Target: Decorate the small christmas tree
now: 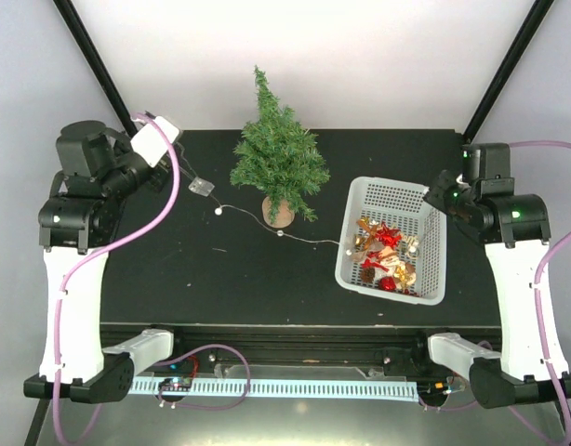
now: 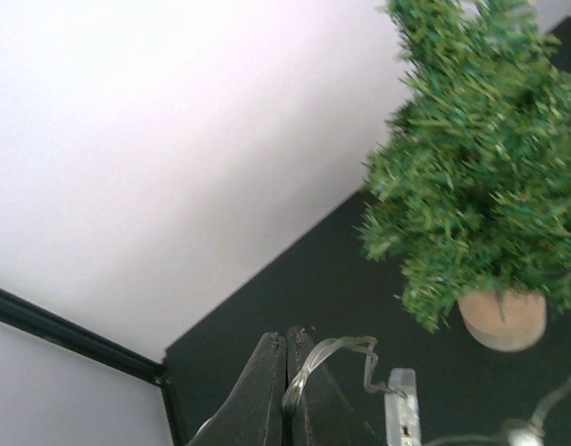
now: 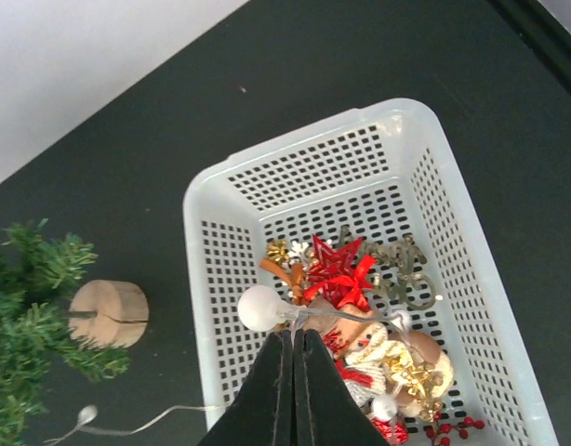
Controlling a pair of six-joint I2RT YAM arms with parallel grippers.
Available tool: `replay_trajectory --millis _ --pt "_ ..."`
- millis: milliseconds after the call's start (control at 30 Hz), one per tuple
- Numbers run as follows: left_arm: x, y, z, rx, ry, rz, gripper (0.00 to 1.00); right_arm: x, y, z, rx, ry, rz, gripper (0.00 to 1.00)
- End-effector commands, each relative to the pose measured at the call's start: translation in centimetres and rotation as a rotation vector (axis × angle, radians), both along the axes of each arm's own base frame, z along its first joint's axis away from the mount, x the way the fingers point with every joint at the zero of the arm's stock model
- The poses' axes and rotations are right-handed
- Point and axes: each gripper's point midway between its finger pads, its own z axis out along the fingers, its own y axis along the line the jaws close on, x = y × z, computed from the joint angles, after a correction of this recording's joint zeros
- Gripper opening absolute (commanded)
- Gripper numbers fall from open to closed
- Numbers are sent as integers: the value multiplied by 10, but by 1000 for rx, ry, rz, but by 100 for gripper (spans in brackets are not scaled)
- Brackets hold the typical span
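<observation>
Left pincer: the left gripper has its fingers pressed together with no gap showing. A thin clear wire loops out from between them, so it appears to be pinching one end of the light string.
Right pincer: the right gripper is likewise closed tight. The wire crosses its tips, with a white bulb just beside them on the left.
Just off the left pincer: a small clear plastic piece on the string hangs to the right of the fingers. Whether it is a switch or a battery holder I cannot tell.
Tree: the small christmas tree stands upright on its brown pot. It is ahead and to the right of the left pincer and well to the left of the right pincer. Its branches look bare.
Under the right pincer: a white perforated basket holding red and gold ornaments.
String's run: it sags from the left pincer onto the black table, passes just in front of the pot and reaches the basket.
Step in hand: probably the lights, with the string held between both pincers and not yet on the tree.
Next move calls for: raising the slack clear of the table and carrying it round the branches, both arms moving together so the thin wire neither slips out nor tips the light tree.
Writing: no brand, label or lettering can be read in any view.
</observation>
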Motion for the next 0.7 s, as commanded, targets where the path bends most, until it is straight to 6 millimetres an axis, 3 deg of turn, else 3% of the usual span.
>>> replay_trajectory --millis 0,200,333,533,667 --pt "-7 17 53 -49 -163 92 2 8 -11 -7 -45 -11 -47 1" --pt "-15 25 84 -87 -252 134 2 11 -35 10 -116 -60 -165 4" --pt "-14 23 87 -96 -254 124 1 10 -57 16 -170 -48 -268 7" --pt "-11 18 81 -118 -228 101 2 9 -79 -10 -194 44 -360 7" --pt "-8 16 76 -124 -213 95 2 6 -82 -34 -182 93 -369 7"
